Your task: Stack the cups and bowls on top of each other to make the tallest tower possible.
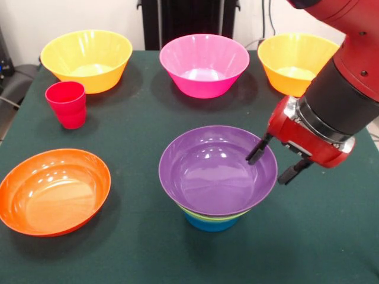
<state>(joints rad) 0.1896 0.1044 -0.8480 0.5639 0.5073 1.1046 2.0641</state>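
The tower (pixel 216 177) stands at the front centre: a wide purple bowl (pixel 213 171) on top, lime green rims under it, and a small blue bowl (pixel 210 223) as the base. My gripper (pixel 275 165) is open at the purple bowl's right rim. One finger is over the rim inside the bowl, the other outside it. Whether they touch the rim I cannot tell. The wide orange bowl (pixel 53 190) lies at the front left. The red ridged cup (pixel 67 104) stands upright at the left. Two large yellow-orange bowls (pixel 87 59) (pixel 293 62) and a large pink bowl (pixel 204 64) stand along the back. The sky blue cup is out of view.
The table has a dark green cloth (pixel 130 130). The red and black arm (pixel 343 89) comes down from the upper right, over the right yellow-orange bowl. A black pedestal (pixel 189 21) stands behind the pink bowl.
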